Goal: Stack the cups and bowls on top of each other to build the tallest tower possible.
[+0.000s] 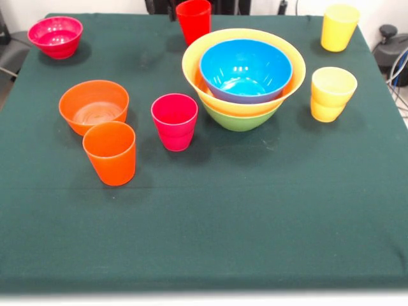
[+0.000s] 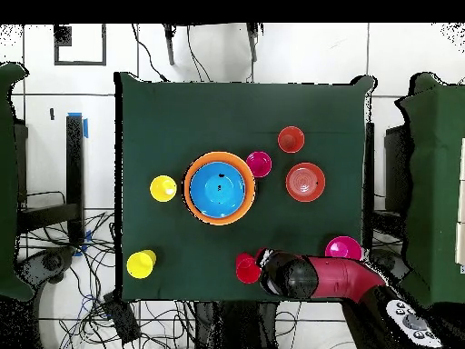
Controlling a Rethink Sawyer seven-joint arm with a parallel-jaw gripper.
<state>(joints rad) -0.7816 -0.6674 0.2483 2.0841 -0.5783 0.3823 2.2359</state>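
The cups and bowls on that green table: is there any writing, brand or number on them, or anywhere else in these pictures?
None that can be read.
The tower of green, yellow and blue bowls: plain, no print.
The loose cups, such as the orange cup and pink cup: plain.
The table cloth: bare.
The robot arm shows no legible marking.

In the front view the tower (image 1: 243,80) stands right of centre on the table (image 1: 255,223): three bowls nested one inside another. Two cups (image 1: 331,94) stand to its right, one cup (image 1: 194,20) behind it. Left lie a lone bowl (image 1: 94,106) (a cup (image 1: 109,153) just in front of it), another cup (image 1: 174,121) between, and a far-corner bowl (image 1: 55,36).
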